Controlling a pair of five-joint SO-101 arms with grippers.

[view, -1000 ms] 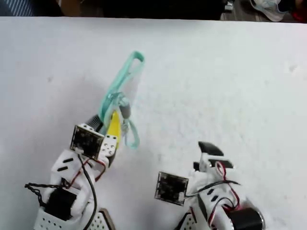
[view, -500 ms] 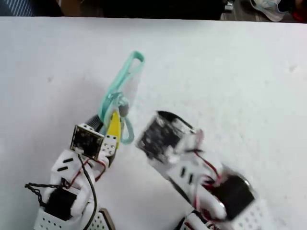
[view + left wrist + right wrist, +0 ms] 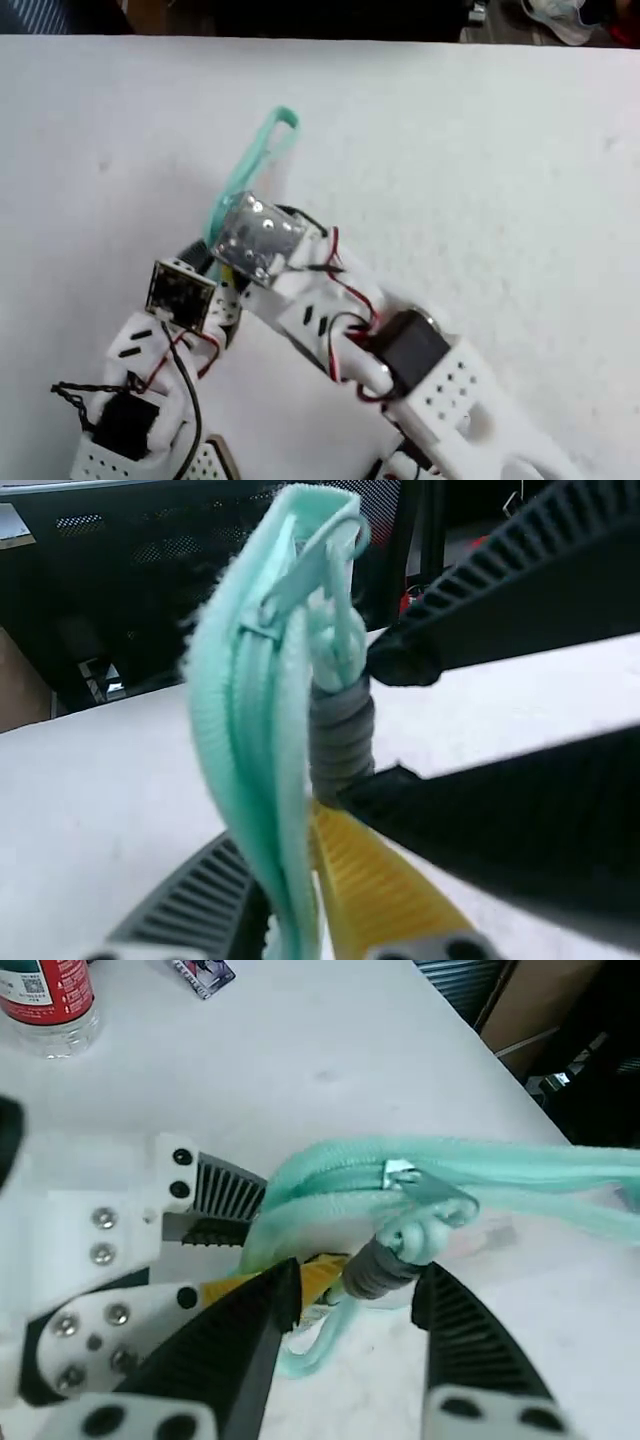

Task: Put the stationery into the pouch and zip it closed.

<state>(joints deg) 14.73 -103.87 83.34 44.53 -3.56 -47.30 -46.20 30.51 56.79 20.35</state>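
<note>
A clear pouch with a teal zipper band (image 3: pixel 262 148) lies slanted on the white table. My left gripper (image 3: pixel 226 276) is shut on its near end, the band (image 3: pixel 262 780) pinched between the yellow finger (image 3: pixel 372 890) and the ribbed grey one. The zipper's cord carries a grey toggle (image 3: pixel 373 1267). My right gripper (image 3: pixel 358 1276) is open, one black finger on each side of that toggle without closing on it. The right arm (image 3: pixel 330 310) lies across the pouch's near half and hides it in the high view. The metal zipper slider (image 3: pixel 400 1172) sits just beyond the toggle.
A water bottle (image 3: pixel 45 1000) and a small printed packet (image 3: pixel 205 972) stand on the table beyond the left gripper (image 3: pixel 262 1232). The table's far edge (image 3: pixel 320 38) runs along the back. Open white table (image 3: pixel 480 180) spreads to the right.
The right arm has swung from the front right of the table over to the pouch, bringing its open fingers around the toggle. The left arm has kept still, holding the pouch.
</note>
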